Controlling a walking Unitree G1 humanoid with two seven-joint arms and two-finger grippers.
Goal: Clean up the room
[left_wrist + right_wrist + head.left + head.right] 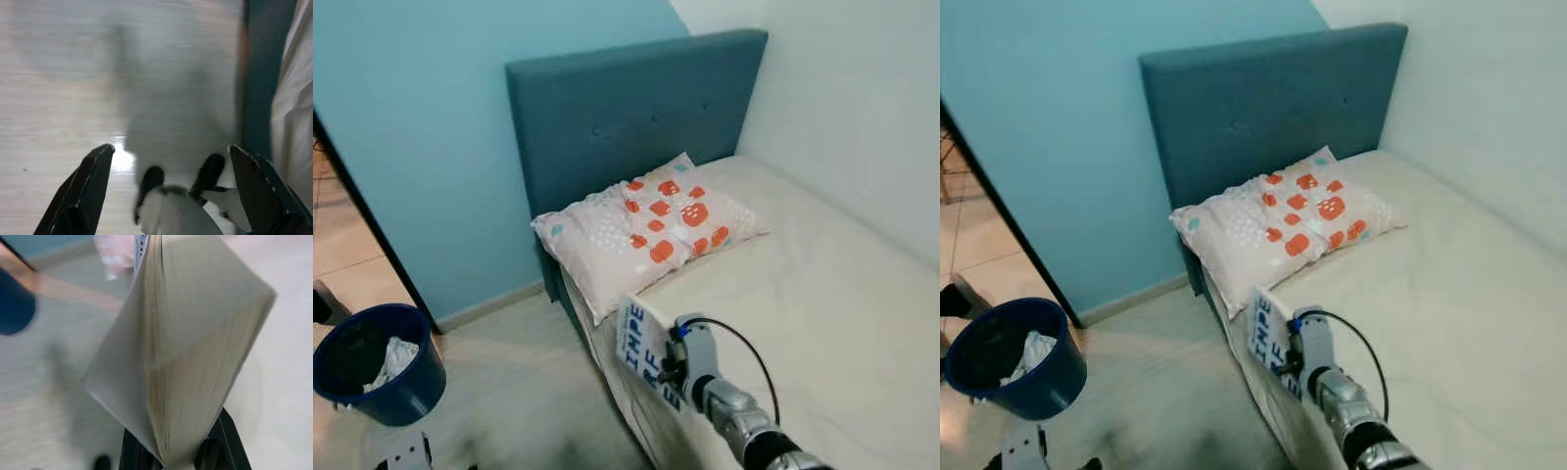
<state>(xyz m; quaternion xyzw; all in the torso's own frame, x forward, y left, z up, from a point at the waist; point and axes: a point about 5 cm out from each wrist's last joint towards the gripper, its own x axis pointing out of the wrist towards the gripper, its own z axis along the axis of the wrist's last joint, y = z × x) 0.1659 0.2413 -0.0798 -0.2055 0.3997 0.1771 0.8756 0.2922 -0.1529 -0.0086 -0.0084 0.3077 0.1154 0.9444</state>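
Note:
My right gripper is shut on a white book with blue letters on its cover, held upright over the near left edge of the bed. In the right wrist view the book's page edges fan out from between the fingers. A pillow with orange patches lies at the head of the bed, beyond the book. My left gripper hangs open over the pale floor beside the bed frame.
A blue bin with white crumpled stuff inside stands on the floor at the left, near a dark doorway. The teal headboard and light blue wall close the back. A white wall runs along the bed's right side.

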